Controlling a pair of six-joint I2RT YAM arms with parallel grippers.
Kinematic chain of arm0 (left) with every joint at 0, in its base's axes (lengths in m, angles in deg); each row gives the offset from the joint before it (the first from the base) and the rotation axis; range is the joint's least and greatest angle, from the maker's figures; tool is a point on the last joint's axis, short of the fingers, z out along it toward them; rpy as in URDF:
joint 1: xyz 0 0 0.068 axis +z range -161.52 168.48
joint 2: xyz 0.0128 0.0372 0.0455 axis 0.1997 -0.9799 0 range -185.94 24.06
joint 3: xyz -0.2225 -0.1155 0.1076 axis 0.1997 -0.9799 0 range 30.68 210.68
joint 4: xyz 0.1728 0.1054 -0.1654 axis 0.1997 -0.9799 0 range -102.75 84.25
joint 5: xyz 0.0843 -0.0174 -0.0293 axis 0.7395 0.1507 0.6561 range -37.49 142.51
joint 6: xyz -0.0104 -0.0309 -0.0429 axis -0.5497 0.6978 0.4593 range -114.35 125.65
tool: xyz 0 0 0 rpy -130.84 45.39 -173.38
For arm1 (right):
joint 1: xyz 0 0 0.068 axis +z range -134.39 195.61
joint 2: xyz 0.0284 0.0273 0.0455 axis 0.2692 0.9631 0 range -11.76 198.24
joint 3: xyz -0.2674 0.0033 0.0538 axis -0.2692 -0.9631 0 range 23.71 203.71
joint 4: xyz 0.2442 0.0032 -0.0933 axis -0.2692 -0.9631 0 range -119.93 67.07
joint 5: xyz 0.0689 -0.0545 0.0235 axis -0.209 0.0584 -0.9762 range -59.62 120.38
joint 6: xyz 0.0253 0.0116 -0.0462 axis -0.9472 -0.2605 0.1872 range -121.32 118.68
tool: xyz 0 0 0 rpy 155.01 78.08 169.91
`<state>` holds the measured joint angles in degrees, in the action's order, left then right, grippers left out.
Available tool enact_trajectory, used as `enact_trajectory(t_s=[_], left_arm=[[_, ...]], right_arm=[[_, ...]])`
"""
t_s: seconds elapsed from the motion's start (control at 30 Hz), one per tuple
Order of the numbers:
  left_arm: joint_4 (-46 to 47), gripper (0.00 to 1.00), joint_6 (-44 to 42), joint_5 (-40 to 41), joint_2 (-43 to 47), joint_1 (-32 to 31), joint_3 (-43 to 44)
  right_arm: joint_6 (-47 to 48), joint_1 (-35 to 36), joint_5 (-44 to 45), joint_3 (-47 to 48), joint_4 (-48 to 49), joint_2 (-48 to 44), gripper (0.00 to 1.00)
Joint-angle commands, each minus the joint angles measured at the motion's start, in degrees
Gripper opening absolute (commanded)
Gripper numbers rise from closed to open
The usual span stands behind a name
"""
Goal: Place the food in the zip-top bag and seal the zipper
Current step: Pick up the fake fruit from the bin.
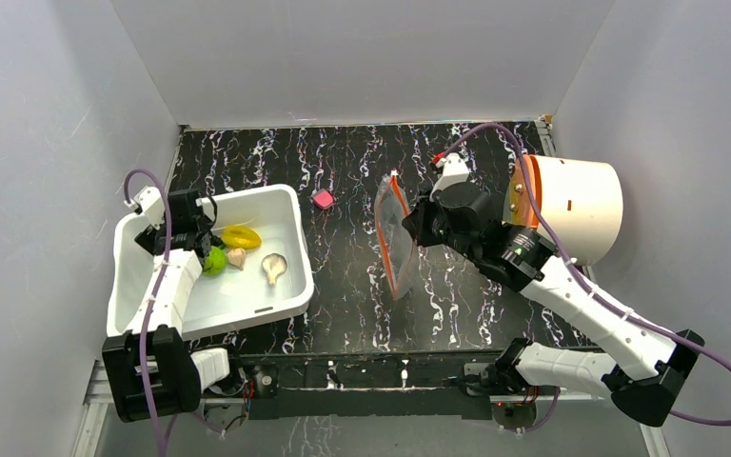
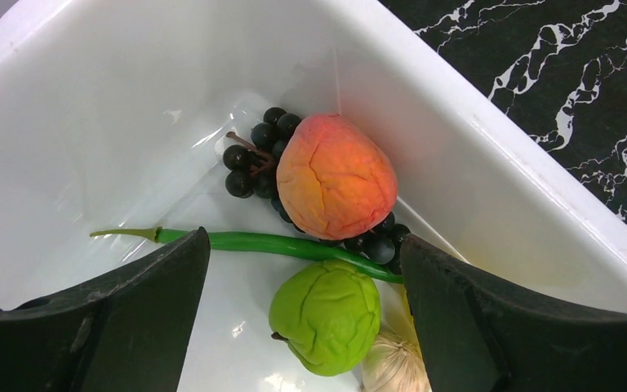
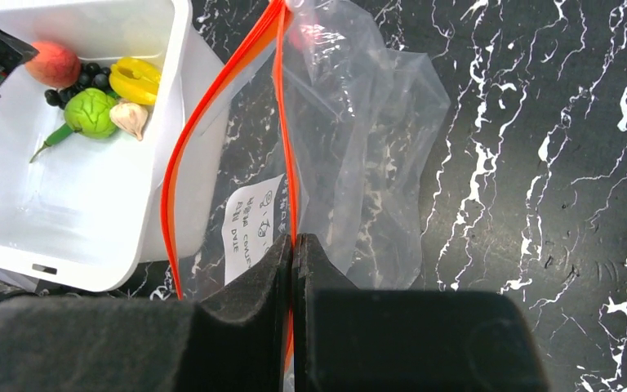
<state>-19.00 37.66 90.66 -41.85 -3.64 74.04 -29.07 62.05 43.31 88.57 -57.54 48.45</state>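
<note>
The food lies in a white bin (image 1: 288,203): an orange ball (image 2: 336,176), a green ball (image 2: 325,316), a long green pod (image 2: 269,242), garlic (image 2: 392,367), a yellow piece (image 1: 241,235) and a mushroom (image 1: 273,267). My left gripper (image 2: 304,238) hangs open inside the bin, its fingers either side of the green ball and touching nothing. The clear zip-top bag (image 3: 359,122) hangs in the air over mid-table, its mouth gaping towards the bin. My right gripper (image 3: 293,241) is shut on one side of the orange-red zipper (image 3: 282,122); the other lip bows away.
Dark grapes (image 2: 249,159) lie under the orange ball. A small pink block (image 1: 323,199) sits on the black marbled table to the right of the bin. A white cylinder (image 1: 581,205) lies at the back right, behind my right arm. White walls enclose the table.
</note>
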Motion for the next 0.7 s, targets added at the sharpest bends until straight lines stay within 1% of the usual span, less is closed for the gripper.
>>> enact_trajectory(t_s=[0.0, 0.07, 0.27, 0.33, 0.47, 0.57, 0.67], left_arm=[[3.15, 0.88, 0.9, -2.81, -0.87, 2.25, 0.01], [5.06, 0.89, -0.48, -6.91, -0.64, 3.18, -0.14], [5.35, 0.88, -0.15, -9.07, -2.03, 5.43, 0.21], [6.08, 0.87, 0.62, -11.12, -2.36, 6.21, -0.16], [6.58, 0.85, 1.22, -12.4, -3.0, 6.97, -0.75], [7.41, 0.8, 1.4, -13.43, -3.94, 7.85, -0.98], [7.62, 0.78, 1.18, -14.21, -5.49, 8.86, -0.42]], right_arm=[[0.68, -0.03, 0.75, 4.72, -0.01, -0.38, 0.0], [-0.02, -0.03, 0.49, 4.51, -0.02, -0.92, 0.0], [-1.12, -0.03, -0.4, 4.35, -1.09, -2.05, 0.0], [-1.24, -0.03, 0.0, 4.31, -1.47, -2.46, 0.0], [-1.8, -0.03, 1.57, 4.54, -2.63, -3.19, 0.0], [-1.92, -0.07, 2.03, 4.58, -3.17, -3.62, 0.0], [-2.09, -0.03, 1.98, 4.55, -3.27, -3.78, 0.0]])
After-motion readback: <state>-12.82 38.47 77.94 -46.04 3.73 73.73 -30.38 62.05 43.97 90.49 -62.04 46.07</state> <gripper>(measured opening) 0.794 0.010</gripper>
